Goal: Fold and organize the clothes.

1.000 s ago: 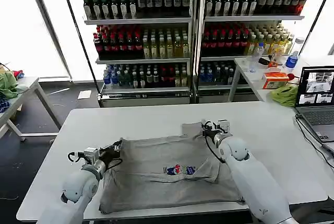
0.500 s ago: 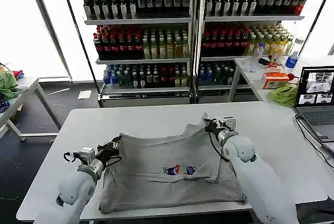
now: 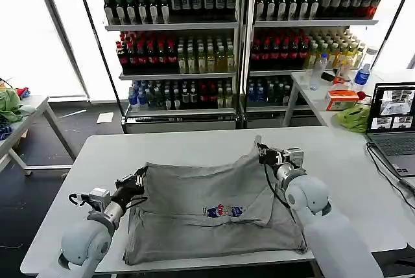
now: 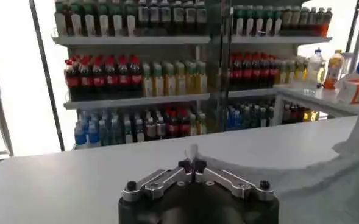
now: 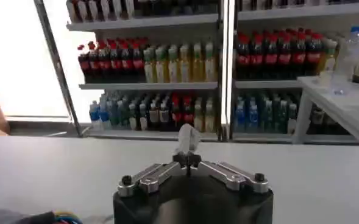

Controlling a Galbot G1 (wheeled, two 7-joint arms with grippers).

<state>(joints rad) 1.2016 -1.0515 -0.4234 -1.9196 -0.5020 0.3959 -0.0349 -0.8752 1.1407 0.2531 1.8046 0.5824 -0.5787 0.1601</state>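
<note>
In the head view, a light grey shirt [image 3: 214, 210] is seen spread on the white table [image 3: 97, 155], its small multicolour chest print facing up near the middle. The left end effector [image 3: 139, 179] is clamped on the shirt's far left corner, which is lifted well off the table. The right end effector [image 3: 260, 151] is clamped on the far right corner, also raised so that the cloth forms a peak there. The near edge of the shirt lies flat close to the table's front edge. A laptop [image 3: 391, 126] stands on the table at the far right, and drink shelves [image 3: 240, 38] are seen behind.

In the left wrist view, the left end effector [image 4: 193, 163] is shown with its fingers drawn together on a thin edge of grey cloth, and more of the shirt [image 4: 344, 176] rises at one side.

In the right wrist view, the right end effector [image 5: 188, 159] is shown closed on a small tuft of grey fabric [image 5: 188, 140] standing above the fingertips.
</note>
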